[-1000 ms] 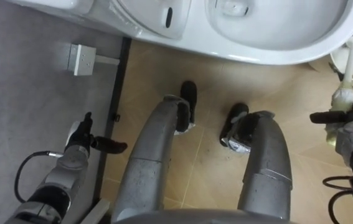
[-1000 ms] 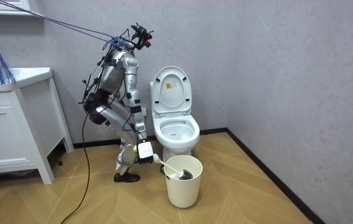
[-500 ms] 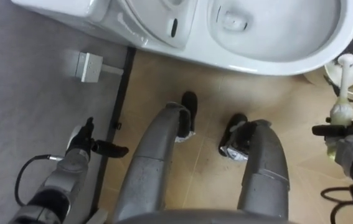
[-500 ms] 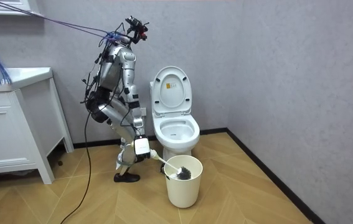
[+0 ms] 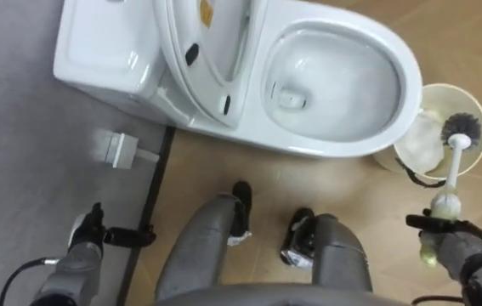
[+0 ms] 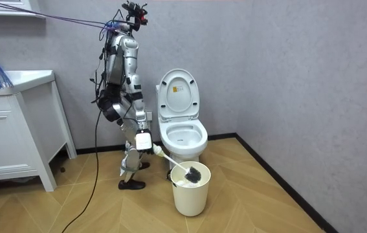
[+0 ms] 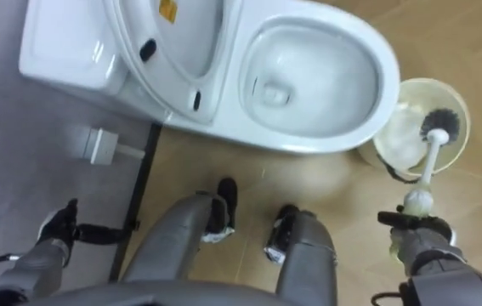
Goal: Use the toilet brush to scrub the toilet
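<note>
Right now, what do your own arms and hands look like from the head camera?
Both forearms are grey, rounded shells ending in black-fingered hands. A dark cable loops beside the forearm behind the left hand; the right hand has a pale grey body, with black cabling at its wrist.

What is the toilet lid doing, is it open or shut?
Open. The white oval toilet lid stands upright by the white tank, leaving the white ceramic bowl uncovered.
</note>
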{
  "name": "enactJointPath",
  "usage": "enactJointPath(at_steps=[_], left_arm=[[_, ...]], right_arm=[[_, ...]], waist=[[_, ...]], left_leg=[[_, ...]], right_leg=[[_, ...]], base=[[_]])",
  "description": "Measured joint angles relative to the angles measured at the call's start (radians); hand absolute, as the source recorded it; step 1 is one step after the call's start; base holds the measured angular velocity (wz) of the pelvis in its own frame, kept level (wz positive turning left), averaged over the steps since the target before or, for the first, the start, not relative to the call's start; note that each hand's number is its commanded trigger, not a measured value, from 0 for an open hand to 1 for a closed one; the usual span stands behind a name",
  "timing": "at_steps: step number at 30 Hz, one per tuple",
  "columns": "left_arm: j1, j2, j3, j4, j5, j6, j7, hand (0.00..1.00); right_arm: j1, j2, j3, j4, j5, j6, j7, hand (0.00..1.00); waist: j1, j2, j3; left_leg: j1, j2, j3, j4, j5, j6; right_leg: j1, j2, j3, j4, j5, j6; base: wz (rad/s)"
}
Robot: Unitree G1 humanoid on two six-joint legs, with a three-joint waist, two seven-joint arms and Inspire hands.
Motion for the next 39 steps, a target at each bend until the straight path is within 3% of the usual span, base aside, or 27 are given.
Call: enactJointPath(at_steps=[5, 9, 12, 14, 17, 19, 23, 25, 28, 32, 39], left_arm=[[0.087, -0.01, 0.05, -0.013, 0.0, -0.022, 0.0, 0.0], [0.17, -0.039, 0.156, -0.052, 0.014, -0.03, 0.022, 0.0], [0.232, -0.056, 0.202, -0.125, 0.033, -0.053, 0.044, 0.0], [0.248, -0.083, 0.224, -0.165, 0.068, -0.067, 0.061, 0.0], [0.264, -0.113, 0.242, -0.225, 0.165, -0.09, 0.104, 0.0], [0.289, -0.118, 0.241, -0.365, 0.278, -0.108, 0.142, 0.0], [0.306, -0.125, 0.237, -0.544, 0.39, -0.14, 0.196, 0.0], [0.316, -0.13, 0.233, -0.648, 0.487, -0.184, 0.227, 0.0], [0.288, -0.142, 0.225, -0.718, 0.589, -0.217, 0.259, 0.0], [0.265, -0.139, 0.217, -0.748, 0.658, -0.26, 0.269, 0.0], [0.252, -0.116, 0.174, -0.748, 0.68, -0.263, 0.265, 0.0]], right_arm=[[0.091, 0.021, -0.071, -0.013, 0.023, -0.006, 0.009, 1.0], [0.17, 0.032, -0.116, -0.055, 0.019, -0.019, 0.008, 1.0], [0.213, 0.063, -0.133, -0.099, -0.024, -0.038, -0.002, 1.0], [0.227, 0.078, -0.134, -0.117, -0.078, -0.048, -0.001, 1.0], [0.242, 0.098, -0.139, -0.173, -0.139, -0.054, -0.004, 1.0], [0.251, 0.105, -0.141, -0.219, -0.214, -0.074, -0.01, 1.0], [0.237, 0.106, -0.136, -0.246, -0.312, -0.118, -0.019, 1.0], [0.238, 0.118, -0.132, -0.277, -0.393, -0.145, -0.016, 1.0], [0.23, 0.138, -0.13, -0.303, -0.528, -0.178, -0.006, 1.0], [0.226, 0.143, -0.118, -0.319, -0.689, -0.192, 0.024, 1.0], [0.226, 0.148, -0.04, -0.327, -0.813, -0.191, 0.072, 1.0]], waist=[[-0.022, -0.006, -0.0062], [-0.021, -0.021, -0.0103], [-0.025, -0.033, -0.012], [-0.031, -0.04, -0.0135], [-0.028, -0.052, -0.0085], [-0.031, -0.056, -0.0094], [-0.025, -0.064, -0.0112], [-0.022, -0.075, -0.0144], [-0.019, -0.078, -0.0138], [-0.014, -0.076, -0.0148], [0.0, -0.085, -0.0122]], left_leg=[[0.152, 0.0, -0.029, -0.08, -0.002, -0.005], [0.287, -0.002, -0.032, -0.144, -0.006, -0.011], [0.358, -0.004, -0.032, -0.165, -0.017, -0.017], [0.386, -0.004, -0.033, -0.173, -0.023, -0.02], [0.44, -0.01, -0.038, -0.192, -0.025, -0.023], [0.456, -0.011, -0.056, -0.193, -0.032, -0.028], [0.485, -0.016, -0.062, -0.201, -0.032, -0.029], [0.501, -0.018, -0.062, -0.201, -0.032, -0.029], [0.514, -0.018, -0.06, -0.201, -0.033, -0.029], [0.523, -0.017, -0.052, -0.215, -0.032, -0.029], [0.523, -0.016, -0.057, -0.212, -0.033, -0.029]], right_leg=[[0.187, 0.026, -0.03, -0.141, 0.019, 0.017], [0.34, 0.053, -0.033, -0.262, 0.046, 0.031], [0.428, 0.069, -0.043, -0.331, 0.057, 0.032], [0.463, 0.073, -0.049, -0.355, 0.059, 0.033], [0.526, 0.074, -0.054, -0.385, 0.059, 0.033], [0.556, 0.076, -0.065, -0.409, 0.06, 0.034], [0.591, 0.074, -0.079, -0.414, 0.06, 0.034], [0.614, 0.074, -0.082, -0.428, 0.06, 0.034], [0.626, 0.074, -0.081, -0.428, 0.06, 0.034], [0.626, 0.073, -0.071, -0.427, 0.06, 0.034], [0.623, 0.072, -0.07, -0.428, 0.06, 0.035]], base=[[0.14], [0.0], [0.0], [0.02], [0.08], [0.17], [0.09], [0.02], [0.0], [-0.07], [0.0]])
